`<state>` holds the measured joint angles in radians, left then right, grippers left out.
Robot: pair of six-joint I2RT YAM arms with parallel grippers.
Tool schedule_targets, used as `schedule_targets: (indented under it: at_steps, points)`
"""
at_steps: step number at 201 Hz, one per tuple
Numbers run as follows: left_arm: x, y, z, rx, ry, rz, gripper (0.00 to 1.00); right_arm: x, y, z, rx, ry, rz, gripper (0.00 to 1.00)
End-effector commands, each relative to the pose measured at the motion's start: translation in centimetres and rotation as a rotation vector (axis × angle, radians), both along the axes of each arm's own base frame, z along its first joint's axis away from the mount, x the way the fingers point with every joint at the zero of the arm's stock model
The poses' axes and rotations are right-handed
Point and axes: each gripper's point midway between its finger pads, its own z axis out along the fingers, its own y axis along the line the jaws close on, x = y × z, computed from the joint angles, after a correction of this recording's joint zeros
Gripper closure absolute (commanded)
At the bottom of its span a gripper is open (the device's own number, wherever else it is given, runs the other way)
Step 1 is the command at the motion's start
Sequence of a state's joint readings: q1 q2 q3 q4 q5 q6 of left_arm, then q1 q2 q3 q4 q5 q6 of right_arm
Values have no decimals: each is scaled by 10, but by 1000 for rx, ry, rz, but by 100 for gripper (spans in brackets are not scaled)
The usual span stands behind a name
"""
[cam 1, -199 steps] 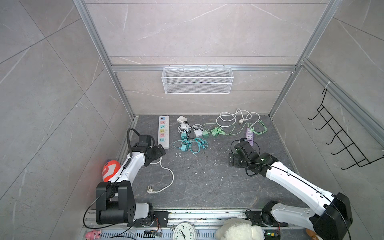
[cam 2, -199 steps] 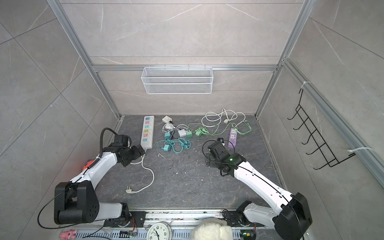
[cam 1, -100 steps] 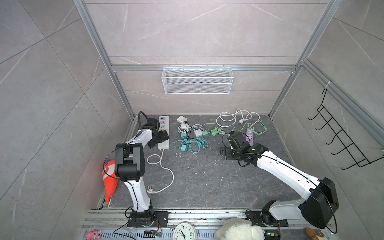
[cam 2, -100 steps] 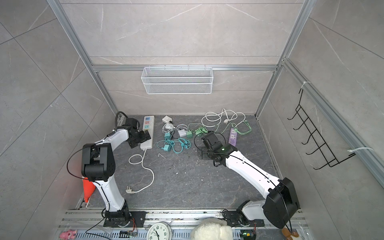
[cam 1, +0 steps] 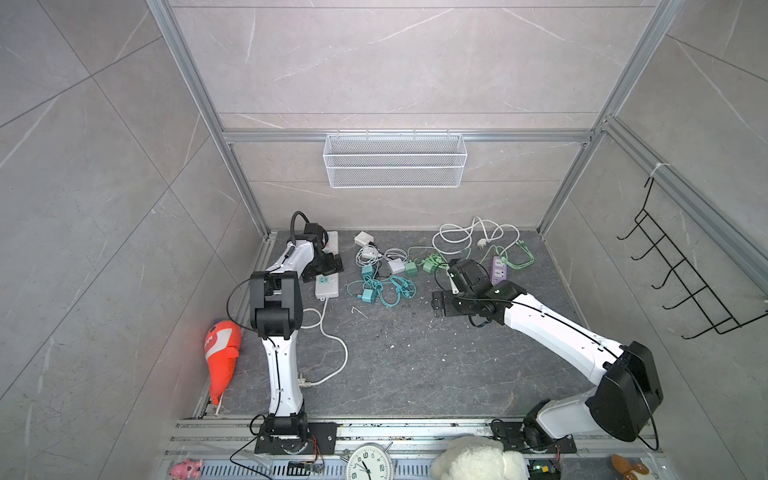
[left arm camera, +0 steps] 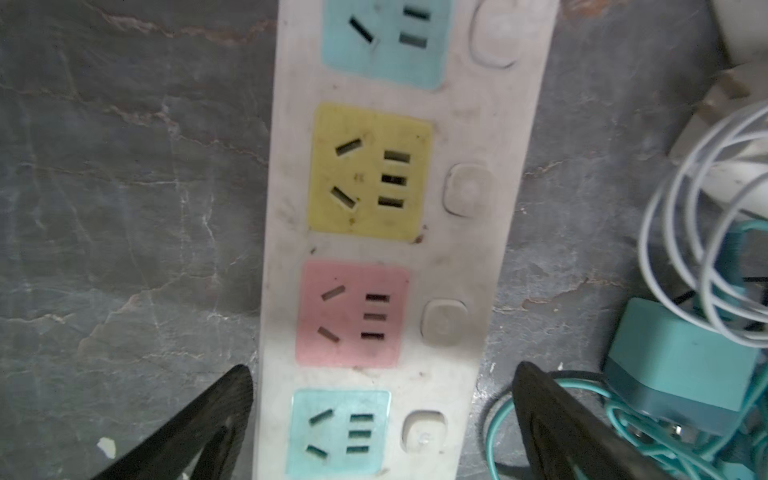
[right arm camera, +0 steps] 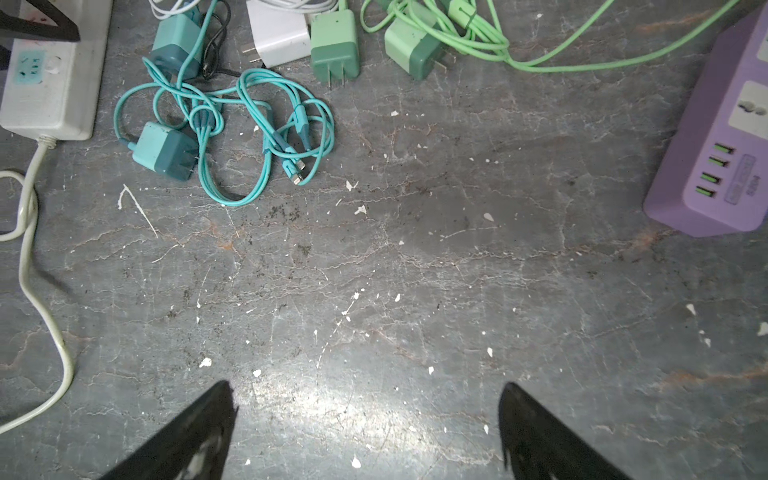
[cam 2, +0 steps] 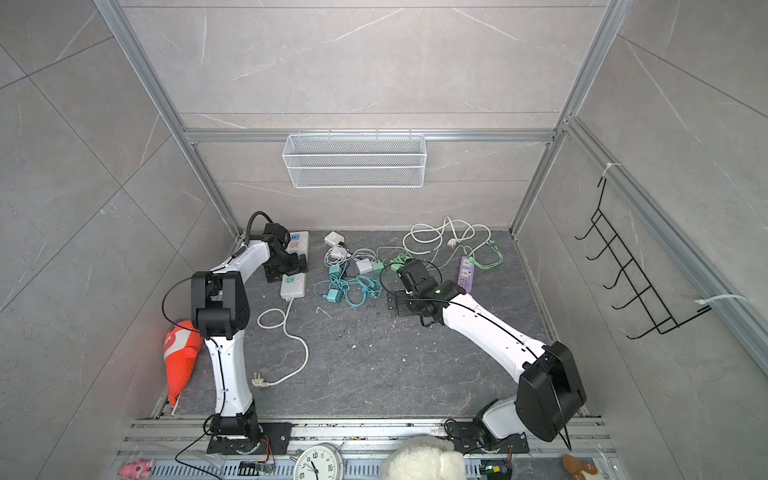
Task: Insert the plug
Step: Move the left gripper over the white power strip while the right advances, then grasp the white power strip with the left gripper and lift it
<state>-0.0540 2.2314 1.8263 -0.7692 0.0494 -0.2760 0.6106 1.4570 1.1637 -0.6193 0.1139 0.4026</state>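
Your plugs lie loose in a cluster at the far middle of the dark floor [right arm camera: 374, 270]. A teal plug [right arm camera: 166, 151] with its prongs out sits just right of the white power strip [left arm camera: 374, 249], its teal cable [right arm camera: 257, 137] tangled beside it. Farther back you have a second teal plug [right arm camera: 174, 45], a white adapter [right arm camera: 276, 37] and two green plugs [right arm camera: 334, 50]. No plug is in either gripper. The strip lies along the far left of the floor, yellow, pink and blue sockets facing up, and its own white cord [right arm camera: 24, 266] loops toward the near side. Your left gripper [left arm camera: 382, 372] hangs over the strip with its jaws spread wide, one finger [left arm camera: 208, 428] on each side of it at the blue socket nearest the cord; whether they touch it you cannot tell. Your right gripper [right arm camera: 365, 385] is also spread wide, holding nothing, over bare floor nearer than the plugs, between the teal tangle and the purple power strip [right arm camera: 715, 158] at the far right
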Motion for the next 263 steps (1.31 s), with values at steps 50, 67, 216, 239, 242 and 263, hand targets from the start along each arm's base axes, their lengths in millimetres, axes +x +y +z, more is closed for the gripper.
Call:
schedule_targets:
  at_steps: [50,67,216,239,242,263]
  points:
    - [-3,0,-19,51,105,-86,0,2,1,-2,-2,-9,-2,1]
    - [-4,1,-26,56,122,-93,1,0,-3,-3,-9,-10,-14,1]
    - [-26,3,67,82,-98,-83,58,-1,-27,-2,-88,12,-33,1]
    - [-41,-1,107,82,-220,-112,59,-1,-29,8,-86,2,-27,1]
    - [-43,-3,113,83,-239,-120,59,-1,-30,10,-86,-1,-29,1]
    - [-60,-22,140,104,-344,-205,59,-3,-36,19,-91,-14,-38,1]
